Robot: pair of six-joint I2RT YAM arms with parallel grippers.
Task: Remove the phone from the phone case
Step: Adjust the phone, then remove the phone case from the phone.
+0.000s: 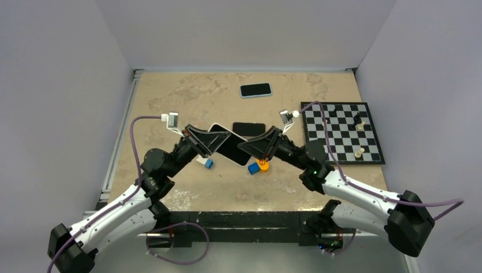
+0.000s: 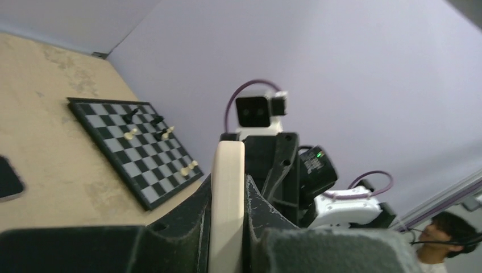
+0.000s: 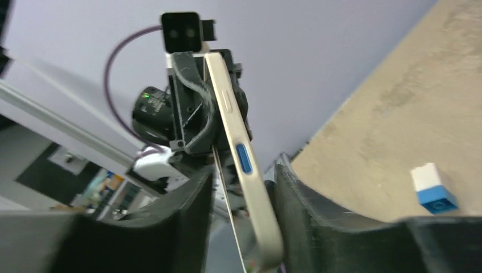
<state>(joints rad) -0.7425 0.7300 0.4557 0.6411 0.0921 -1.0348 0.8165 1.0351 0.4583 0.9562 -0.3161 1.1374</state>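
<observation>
A phone in a cream case [image 1: 226, 145] is held above the table centre between both grippers, its dark screen up. My left gripper [image 1: 208, 141] is shut on its left end. In the left wrist view the case's cream edge [image 2: 227, 193] is pinched between the fingers of the left gripper [image 2: 227, 185]. My right gripper [image 1: 255, 147] is on the right end. In the right wrist view the case edge with its blue button [image 3: 242, 157] runs between the fingers of the right gripper [image 3: 241, 179], tight against the right finger [image 3: 295, 199].
A bare black phone [image 1: 249, 128] lies on the table just behind. A phone in a blue case [image 1: 256, 90] lies farther back. A chessboard [image 1: 332, 142] with a few pieces is at the right. Two blue blocks [image 1: 208, 163] [image 1: 253, 168] and an orange piece [image 1: 263, 165] sit below the grippers.
</observation>
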